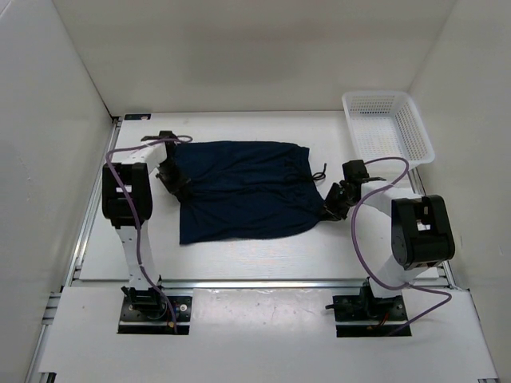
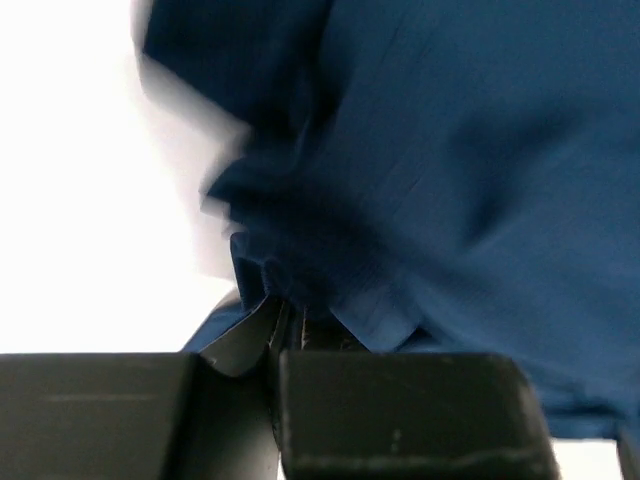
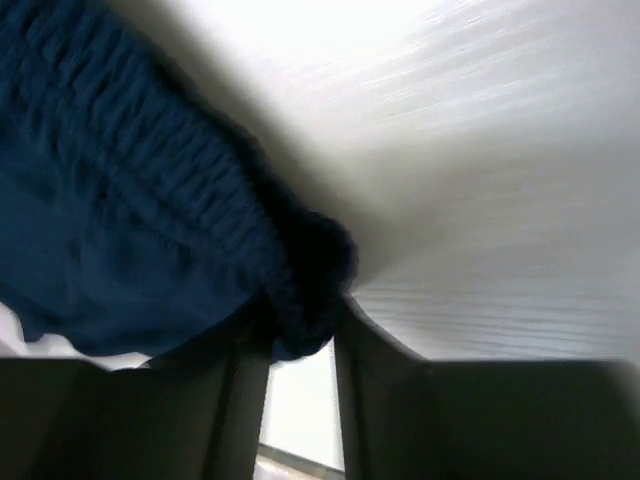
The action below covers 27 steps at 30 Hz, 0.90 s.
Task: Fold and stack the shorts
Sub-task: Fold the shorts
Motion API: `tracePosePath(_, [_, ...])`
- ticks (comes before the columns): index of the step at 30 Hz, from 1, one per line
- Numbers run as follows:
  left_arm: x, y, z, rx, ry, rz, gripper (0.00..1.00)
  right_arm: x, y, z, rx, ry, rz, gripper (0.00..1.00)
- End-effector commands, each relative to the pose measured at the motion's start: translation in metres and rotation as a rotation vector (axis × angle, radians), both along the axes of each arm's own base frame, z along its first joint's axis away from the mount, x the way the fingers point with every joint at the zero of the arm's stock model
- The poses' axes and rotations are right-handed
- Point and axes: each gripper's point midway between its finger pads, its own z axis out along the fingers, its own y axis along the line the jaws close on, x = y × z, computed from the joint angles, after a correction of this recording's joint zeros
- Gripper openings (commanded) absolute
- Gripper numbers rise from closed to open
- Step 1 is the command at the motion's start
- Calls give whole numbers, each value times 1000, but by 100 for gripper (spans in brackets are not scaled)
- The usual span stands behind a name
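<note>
Left gripper (image 1: 177, 185) clamped fully closed on shorts' (image 1: 243, 191) left hem; right gripper (image 1: 334, 209) pinching waistband's near corner, jaws narrow, fabric bunched between. Spread flat mid-table (image 1: 263, 259), between both arms, waist rightward.

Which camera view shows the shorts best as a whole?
The top external view: the shorts lie whole there, spread on the table. The left wrist view shows only a blurred bunched edge, the right wrist view only a waistband corner.
</note>
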Motion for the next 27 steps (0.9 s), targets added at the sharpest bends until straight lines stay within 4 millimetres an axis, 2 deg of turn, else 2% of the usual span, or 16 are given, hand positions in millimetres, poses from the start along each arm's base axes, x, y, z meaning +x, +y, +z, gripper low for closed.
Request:
tracePosePath(1, [49,39,21,165,-111,-33,11,-4,12,8,20,-19,-32,38])
tracePosePath(2, [47,42,28,179,-86,-43,13,-9,17,7,16,-10,-39,54])
tracePosePath(3, [61,48,41,193,-121,-44,18,-8,19,10,11,-19,-47,67])
tracePosePath(5, [63,57,59,196,-155,-29,49,-10,15,14,-12,-27,-92,88])
tracePosePath(7, [55,65,71,173,-165,-11,84,-7,12,24,-23,-62,-113,93])
tracePosePath(8, [50,67,88,167,-203,1,100,-6,9,27,-33,-69,-130,94])
tracePosePath(9, [42,76,95,170,-210,25,100,-6,3,34,-57,-94,-144,94])
tracePosePath(11, [14,80,91,162,-192,46,100,-7,-3,42,-82,-123,-150,96])
tracePosePath(12, [3,81,111,156,-250,59,100,-7,-5,52,-88,-157,-145,96])
tracePosePath(13, [-22,80,97,134,-206,72,100,-11,-8,52,-100,-156,-150,96])
tracePosePath(15, [-47,74,106,106,-248,91,98,-13,-10,62,-100,-188,-131,96])
tracePosePath(16, [-73,66,86,77,-188,101,93,-17,-11,60,-103,-180,-130,96])
tracePosePath(18, [-89,46,80,-18,-200,111,91,-20,-12,60,-106,-185,-122,93])
tracePosePath(20, [-112,26,59,-115,-145,132,91,-23,-10,57,-98,-172,-116,91])
tracePosePath(25, [-109,30,33,-99,-92,167,91,-26,4,52,-22,-156,-79,80])
tracePosePath(27, [-93,36,31,-77,-108,168,91,-22,9,50,1,-155,-80,78])
